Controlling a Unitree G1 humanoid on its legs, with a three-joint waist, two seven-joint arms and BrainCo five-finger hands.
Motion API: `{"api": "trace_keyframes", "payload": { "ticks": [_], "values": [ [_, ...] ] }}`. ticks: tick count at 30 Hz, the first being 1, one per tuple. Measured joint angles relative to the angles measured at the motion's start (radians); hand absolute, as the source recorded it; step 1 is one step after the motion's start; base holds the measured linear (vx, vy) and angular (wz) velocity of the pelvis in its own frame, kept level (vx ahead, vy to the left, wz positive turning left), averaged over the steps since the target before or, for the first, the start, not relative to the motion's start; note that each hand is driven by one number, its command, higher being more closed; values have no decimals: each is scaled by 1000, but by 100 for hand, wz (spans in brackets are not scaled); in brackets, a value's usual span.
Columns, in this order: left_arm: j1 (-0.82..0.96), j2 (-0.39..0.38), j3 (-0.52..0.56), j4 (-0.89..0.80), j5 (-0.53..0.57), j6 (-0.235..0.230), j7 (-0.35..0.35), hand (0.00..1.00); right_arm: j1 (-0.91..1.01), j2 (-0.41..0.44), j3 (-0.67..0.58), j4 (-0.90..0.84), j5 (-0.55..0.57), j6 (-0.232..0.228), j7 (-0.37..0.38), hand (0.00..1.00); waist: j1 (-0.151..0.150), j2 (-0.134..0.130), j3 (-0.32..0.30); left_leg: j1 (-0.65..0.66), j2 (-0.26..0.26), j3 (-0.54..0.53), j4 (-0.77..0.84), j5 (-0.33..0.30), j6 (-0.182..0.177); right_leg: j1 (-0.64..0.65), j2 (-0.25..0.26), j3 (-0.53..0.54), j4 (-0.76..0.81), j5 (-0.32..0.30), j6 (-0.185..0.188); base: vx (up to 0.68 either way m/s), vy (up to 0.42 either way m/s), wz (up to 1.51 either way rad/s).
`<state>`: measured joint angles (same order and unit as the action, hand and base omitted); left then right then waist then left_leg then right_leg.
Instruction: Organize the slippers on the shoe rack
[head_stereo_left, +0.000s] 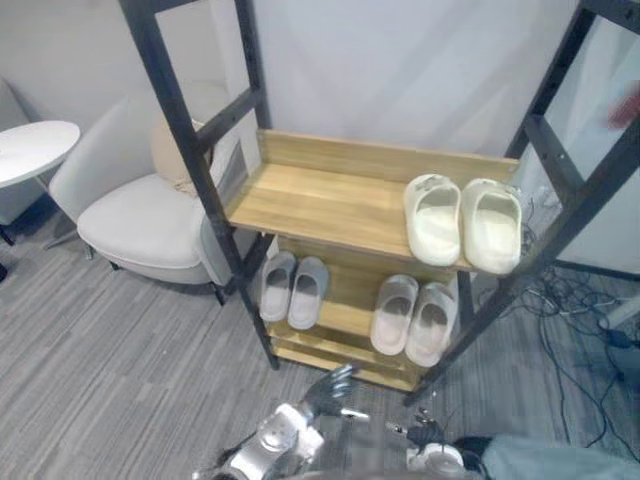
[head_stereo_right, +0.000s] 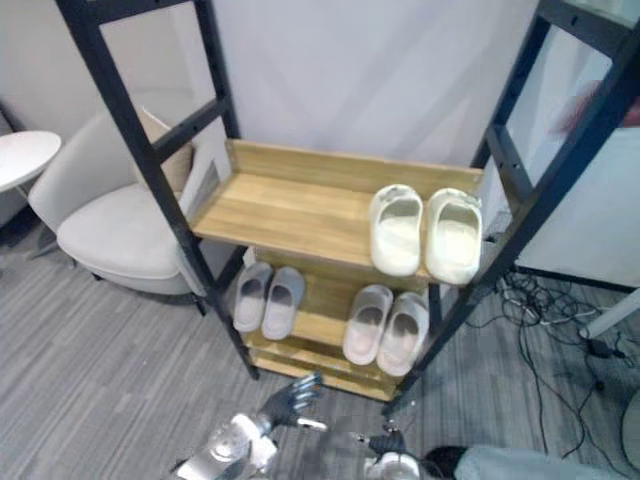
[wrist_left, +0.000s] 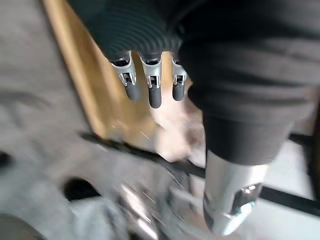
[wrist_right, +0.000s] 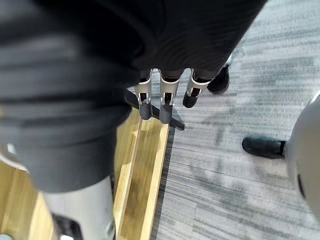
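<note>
Both hands are low in front of the rack and empty. The left hand (head_stereo_left: 328, 388) has loose, extended fingers, and the right hand (wrist_right: 166, 102) hangs with straight fingers over the carpet by the rack's corner. Nothing is gripped.

All three pairs are already on the shelves:
- **Lower shelf:** grey pair (head_stereo_left: 308, 290) on the left, beige pair (head_stereo_left: 395, 312) on the right.
- **Upper shelf:** cream pair (head_stereo_left: 435, 222) at the far right end of the upper shelf (head_stereo_left: 320, 200).

Risks as I see them:
- **Bottom rail:** the bottom rail (head_stereo_left: 330, 352) is just past my fingertips. If I raise either arm without backing off, I'd likely clip it or the lower shelf's front edge.
- **Beige pair:** its heels hang over the front edge. An upward brush from the right hand could drag it onto the floor.
- **Cream pair:** it also overhangs, tight against the slanted right post (head_stereo_left: 497, 300). There's little room for fingers, so a sideways approach may jam or push one off.
- **Left wrist view:** it's smeared, so I wouldn't trust it for judging clearance.
- **Armchair:** the armchair (head_stereo_left: 150, 220) crowds the rack's left side, which limits a wide left swing.
</note>
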<state>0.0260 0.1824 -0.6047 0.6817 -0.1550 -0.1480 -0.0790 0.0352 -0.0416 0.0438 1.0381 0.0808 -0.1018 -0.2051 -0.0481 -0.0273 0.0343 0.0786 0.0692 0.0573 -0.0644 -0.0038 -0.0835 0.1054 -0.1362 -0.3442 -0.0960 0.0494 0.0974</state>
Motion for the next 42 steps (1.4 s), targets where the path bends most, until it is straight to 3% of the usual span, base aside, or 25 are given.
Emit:
{"api": "trace_keyframes", "payload": {
  "ticks": [7, 12, 26, 42],
  "values": [
    [0, -16, 122, 263, 182, 2, 96, 0, 12, -3, -1, 8, 0, -7, -1, 0, 0, -10, 0, 17, -1, 9, -1, -2, -1, 11, -1, 10, 0, 0, 0, -14, 5, -4],
    [8, -40, 220, 353, 234, 5, 132, 0, 14, -9, -3, 43, 0, -13, -1, 0, 1, -10, 5, 29, -1, 15, 0, -6, -3, 20, -1, 21, 0, -4, 3, -33, 3, -4],
    [5, -86, 351, 412, 317, 8, 189, 0, 23, -9, -40, 48, -1, -17, -1, 0, 2, 3, 5, 32, -1, 17, 0, -9, -5, 21, 0, 28, 6, -6, 4, -2, 0, 0],
    [2, -89, 350, 419, 330, 5, 191, 0, 23, -8, -41, 51, -3, -26, -2, 0, 2, 10, 8, 45, 0, 17, -3, -9, -6, 33, 0, 28, 1, -14, 10, -21, 0, 0]
  ]
}}
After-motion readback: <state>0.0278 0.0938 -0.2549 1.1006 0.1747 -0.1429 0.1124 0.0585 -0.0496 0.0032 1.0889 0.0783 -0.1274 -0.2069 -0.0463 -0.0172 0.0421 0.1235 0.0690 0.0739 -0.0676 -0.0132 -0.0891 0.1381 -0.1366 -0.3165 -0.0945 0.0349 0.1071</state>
